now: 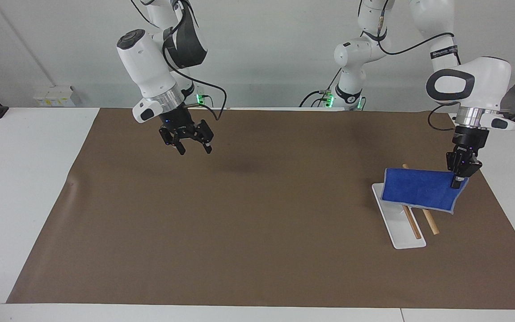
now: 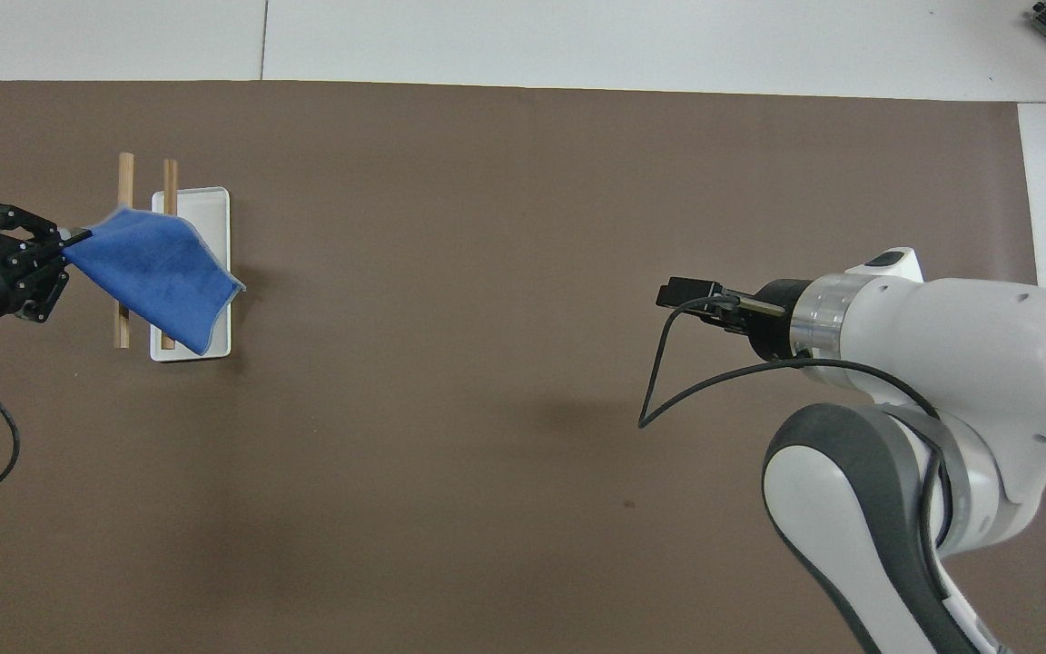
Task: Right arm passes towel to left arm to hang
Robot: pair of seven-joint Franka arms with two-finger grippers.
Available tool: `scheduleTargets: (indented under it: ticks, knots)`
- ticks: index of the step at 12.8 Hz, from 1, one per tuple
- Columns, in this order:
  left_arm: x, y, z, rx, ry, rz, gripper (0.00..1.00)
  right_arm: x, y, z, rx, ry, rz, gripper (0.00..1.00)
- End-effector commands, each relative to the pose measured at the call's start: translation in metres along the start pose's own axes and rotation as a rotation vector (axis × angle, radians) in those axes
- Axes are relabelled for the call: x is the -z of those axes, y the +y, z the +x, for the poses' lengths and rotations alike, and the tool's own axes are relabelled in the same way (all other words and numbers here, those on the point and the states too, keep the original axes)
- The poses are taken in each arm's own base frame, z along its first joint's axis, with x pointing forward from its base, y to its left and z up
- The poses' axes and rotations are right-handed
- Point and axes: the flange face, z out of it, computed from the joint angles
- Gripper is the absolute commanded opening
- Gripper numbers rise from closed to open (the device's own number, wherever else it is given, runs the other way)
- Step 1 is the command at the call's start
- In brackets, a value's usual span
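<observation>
Two wooden rails (image 1: 420,217) of white rack (image 1: 399,230) under towel (image 1: 420,189); corner pinched by left end effector (image 1: 457,182), spreading cloth for draping. Right end effector (image 1: 192,150) spread, empty, waiting above tabletop (image 1: 239,214).

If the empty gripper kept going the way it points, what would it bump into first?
Probably just the brown mat. The right gripper points down, open, with nothing under it.
</observation>
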Motion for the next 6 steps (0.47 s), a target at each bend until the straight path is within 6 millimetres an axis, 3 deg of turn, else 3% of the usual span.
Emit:
scheduleTargets:
  ticks: [1,3,4,6]
  knots:
    - [-0.01,-0.002,0.006,-0.006,0.032,-0.009,0.0,0.015,0.006,0.01,0.03,0.003,-0.06,1.0]
    - [-0.029,-0.006,-0.001,-0.015,0.053,-0.01,0.0,0.019,0.014,0.014,0.04,0.009,-0.092,1.0]
    - [-0.038,0.0,-0.014,-0.035,0.05,-0.018,0.0,0.021,0.014,0.016,0.04,0.013,-0.092,1.0]
    - [-0.038,0.016,-0.015,-0.031,0.053,-0.047,0.0,0.032,0.01,0.02,0.058,0.018,-0.107,1.0]
